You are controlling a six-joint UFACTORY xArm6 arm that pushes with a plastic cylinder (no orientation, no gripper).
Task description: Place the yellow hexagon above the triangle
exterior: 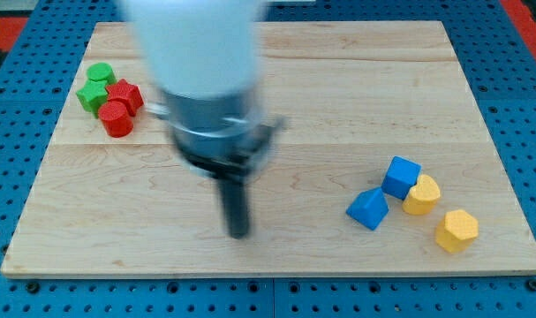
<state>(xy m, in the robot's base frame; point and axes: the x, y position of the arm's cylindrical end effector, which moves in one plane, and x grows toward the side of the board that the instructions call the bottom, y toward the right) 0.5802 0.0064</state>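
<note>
The yellow hexagon lies near the view's bottom right of the wooden board. The blue triangle lies to its left, a little higher. A blue cube and a second yellow block, rounded, sit between them, touching each other. My tip is at the bottom middle of the board, well to the left of the blue triangle and apart from every block.
At the view's top left, two green blocks and two red blocks form a tight cluster. The arm's blurred white and dark body covers the upper middle of the board. Blue pegboard surrounds the board.
</note>
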